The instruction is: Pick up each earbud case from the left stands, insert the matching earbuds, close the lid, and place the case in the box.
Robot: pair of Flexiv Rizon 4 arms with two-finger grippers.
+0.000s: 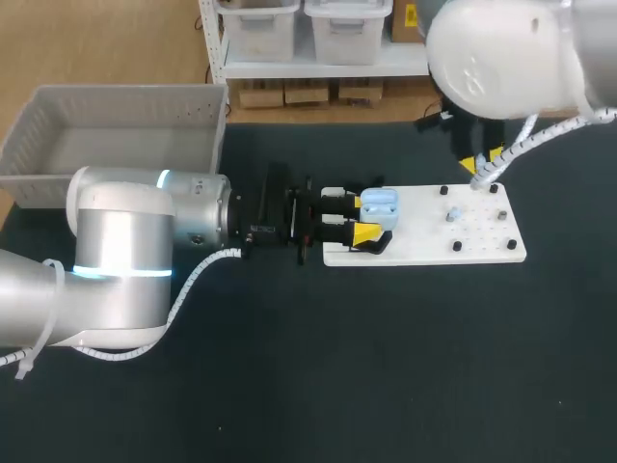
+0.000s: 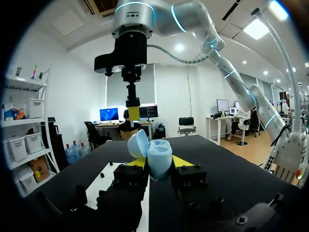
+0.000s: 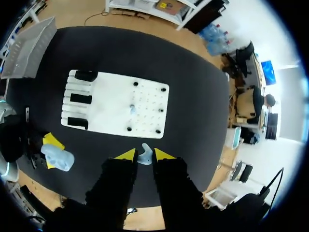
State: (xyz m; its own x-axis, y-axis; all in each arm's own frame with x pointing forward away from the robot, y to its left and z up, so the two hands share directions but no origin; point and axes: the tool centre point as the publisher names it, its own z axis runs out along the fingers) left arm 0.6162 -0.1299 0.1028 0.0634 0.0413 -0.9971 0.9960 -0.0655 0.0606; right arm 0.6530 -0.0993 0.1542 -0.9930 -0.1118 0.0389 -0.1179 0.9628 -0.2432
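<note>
Right now the light blue earbud case [image 1: 378, 204] is in the left gripper [image 2: 159, 162]. Its 2 yellow fingers [image 2: 182, 161] press on the case from both sides and hold it tight. The lid of the case stands open. From the head view, the case is at the left end of the white board [image 1: 482, 236], where the black stands [image 3: 79, 99] are.

Up above, the right gripper [image 3: 145, 157] pinches 1 small light blue earbud [image 3: 144, 153] between its 2 yellow tips. From the left wrist view, this gripper hangs higher than the open case and a bit behind it. From the head view, it is over the far edge of the board, well apart from the case.

1 more little earbud [image 1: 451, 214] sits near the middle of the white board, among small black pegs. The board lies flat on the dark table [image 1: 386, 367]. A grey box [image 1: 116, 135] sits at the far left of the table, behind the left arm.
</note>
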